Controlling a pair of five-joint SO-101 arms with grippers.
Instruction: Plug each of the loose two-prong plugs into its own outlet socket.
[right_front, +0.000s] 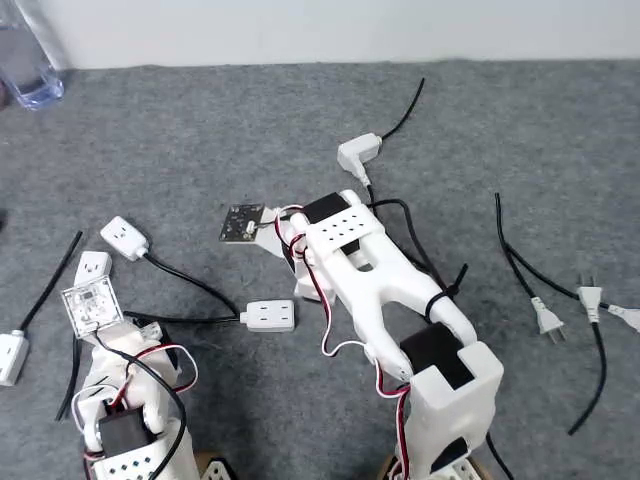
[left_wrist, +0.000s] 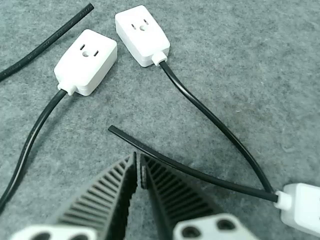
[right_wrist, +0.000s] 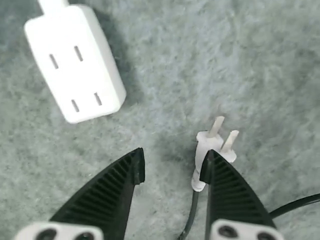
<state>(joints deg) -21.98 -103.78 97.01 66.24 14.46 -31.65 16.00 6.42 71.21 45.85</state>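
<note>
The gray table (right_front: 300, 110) is lying open toward the far wall, with a broad bare stretch at the back and a clear bottle (right_front: 28, 75) standing at its far corner; cables are crowding the middle and both sides; my right arm (right_front: 370, 280) is stretching forward over the centre, bent low at the wrist, while my left arm (right_front: 120, 400) is sitting folded back near the front edge; my left gripper (left_wrist: 138, 159) is pointing down at the table with its ribbed fingers pressed almost together, holding nothing; just ahead of it a loose cable end (left_wrist: 111, 130) is lying on the table, and beyond that a first single socket (left_wrist: 86, 62) and a second single socket (left_wrist: 142, 35) are lying side by side, faces up, slots empty, each trailing a black cable; my right gripper (right_wrist: 174, 152) is hanging spread wide over the table, with nothing between its fingers; a white plug (right_wrist: 214, 147) is lying at one fingertip, partly covered by it, its two prongs pointing away, and I cannot tell whether they are touching; a double socket (right_wrist: 75, 62) is lying well apart from it, both pairs of slots empty; off to my right a far plug (right_front: 547, 318) and an outer plug (right_front: 590, 297) are lying loose, near each other.
</note>
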